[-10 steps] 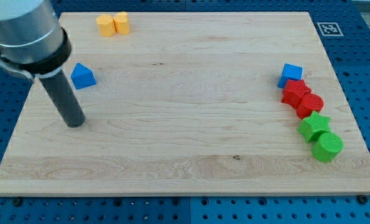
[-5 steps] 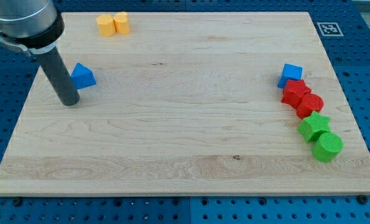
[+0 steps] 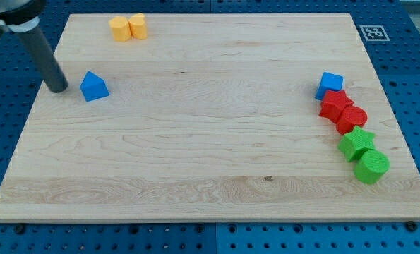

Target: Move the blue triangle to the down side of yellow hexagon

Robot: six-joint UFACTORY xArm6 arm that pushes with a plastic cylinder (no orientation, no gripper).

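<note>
I am lining up my tip (image 3: pixel 57 87), a bare rod gripping nothing, just left of the blue triangle (image 3: pixel 93 86). The yellow hexagon (image 3: pixel 120 29) is sitting toward the view's top-left, so next calls for pushing rightward beneath it.

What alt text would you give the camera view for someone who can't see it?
My tip sits just left of the blue triangle, apart from it, on a wooden board. Two yellow blocks touch near the view's top; a blue cube, red blocks and green blocks line the right.
</note>
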